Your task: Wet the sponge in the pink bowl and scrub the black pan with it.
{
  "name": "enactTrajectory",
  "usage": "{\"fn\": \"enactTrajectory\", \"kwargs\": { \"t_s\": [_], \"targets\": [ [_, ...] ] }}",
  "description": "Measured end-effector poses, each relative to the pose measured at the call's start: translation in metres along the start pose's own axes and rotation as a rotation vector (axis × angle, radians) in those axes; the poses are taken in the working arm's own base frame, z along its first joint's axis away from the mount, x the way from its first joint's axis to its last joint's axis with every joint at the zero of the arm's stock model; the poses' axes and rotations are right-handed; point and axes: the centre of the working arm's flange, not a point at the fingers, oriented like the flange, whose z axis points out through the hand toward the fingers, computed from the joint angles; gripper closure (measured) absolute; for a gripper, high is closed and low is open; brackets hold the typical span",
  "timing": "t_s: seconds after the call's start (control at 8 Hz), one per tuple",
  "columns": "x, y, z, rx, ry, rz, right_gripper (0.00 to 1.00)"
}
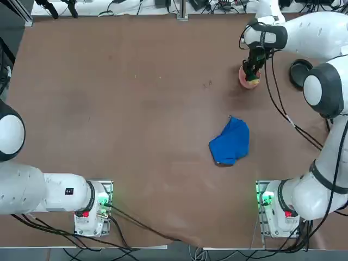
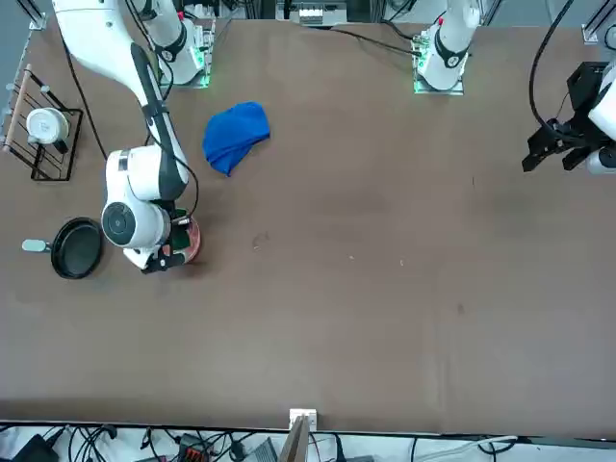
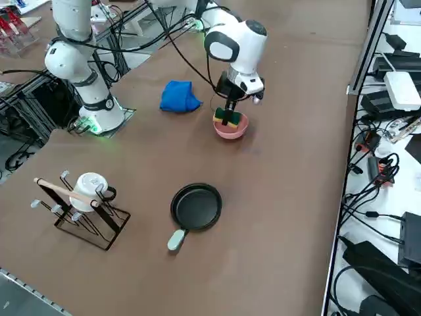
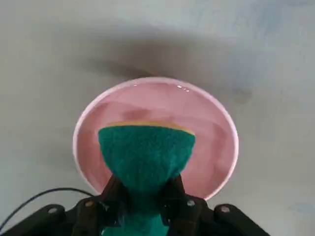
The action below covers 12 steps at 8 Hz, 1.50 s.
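Right tool [image 4: 142, 196]: clamped on the sponge [image 4: 145, 155], fingers [image 4: 115, 194] pinching its middle so that the pad bulges wider on both sides of them; pointed down over the pink bowl [image 4: 216, 123], near the far right part of the worktop [image 1: 136, 109] in the top view.

Sponge: dark green face toward the wrist camera, thin yellow layer showing along its far edge; held roughly flat, its yellow side down within the bowl's rim in the right side view. Contact with the bowl's floor cannot be told.

Pink bowl: small, round, pale pink, upright on the worktop directly under the tool; glossy inner wall with a small glint near the far rim. Partly hidden by the arm in the top and front views.

Black pan [image 3: 196, 206]: small, round, upright, nothing in it, with a short light grey handle [image 3: 176, 238]; on the worktop apart from the bowl, toward the robot's right.

Blue cloth [image 1: 231, 142]: crumpled heap on the worktop, between the bowl and the right arm's base, well apart from both.

Wire rack [image 3: 82, 210]: dark frame bearing a white mug [image 3: 90, 186], at the worktop's right edge, beyond the pan from the bowl.
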Motion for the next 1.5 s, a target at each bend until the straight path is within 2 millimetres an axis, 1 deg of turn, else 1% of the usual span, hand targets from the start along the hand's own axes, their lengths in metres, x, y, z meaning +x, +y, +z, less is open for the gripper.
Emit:
{"fn": "enactTrajectory", "kwargs": {
  "t_s": [0.25, 0.38, 0.75, 0.88, 1.0, 1.25, 1.5],
  "targets": [
    [0.002, 0.009, 0.003, 0.002, 0.003, 0.014, 0.64],
    [0.005, 0.011, 0.007, 0.001, 0.005, 0.016, 0.64],
    [0.013, 0.008, 0.028, 0.007, 0.012, 0.020, 0.65],
    [0.015, 0.008, 0.033, 0.005, 0.016, 0.019, 0.67],
    [0.016, 0.008, 0.035, 0.004, 0.020, 0.019, 0.68],
    [0.018, 0.008, 0.043, 0.001, 0.019, 0.020, 0.67],
    [0.019, 0.008, 0.043, 0.001, 0.020, 0.020, 0.65]
  ]
}}
